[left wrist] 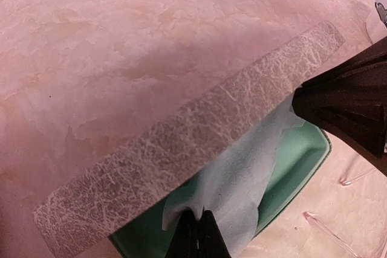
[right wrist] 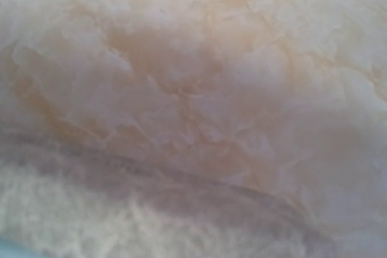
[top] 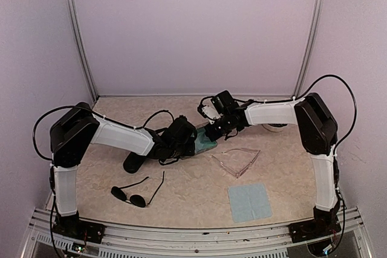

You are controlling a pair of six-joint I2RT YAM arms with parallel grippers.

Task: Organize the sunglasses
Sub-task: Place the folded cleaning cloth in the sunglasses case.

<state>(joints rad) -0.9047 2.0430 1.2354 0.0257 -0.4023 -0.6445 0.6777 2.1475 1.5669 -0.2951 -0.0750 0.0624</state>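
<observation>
My left gripper (left wrist: 196, 240) pinched the cleaning cloth (left wrist: 242, 173) inside the grey case (left wrist: 308, 149). My right gripper (left wrist: 305, 98), closed, touched the lid (left wrist: 181, 149) at three o'clock. I'd lift the cloth slowly, lid steadied.

Mid-table: open case (top: 204, 142), inner cloth (left wrist: 242, 179) lying in it. Just left and slightly nearer: second case (top: 132, 164). Near left: wire-framed sunglasses (top: 136, 193). Right of open case: plastic-framed sunglasses (top: 237, 161); nearer than those, loose cloth (top: 249, 202).

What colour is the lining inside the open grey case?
The lining is teal green, clearest in the left wrist view.
</observation>
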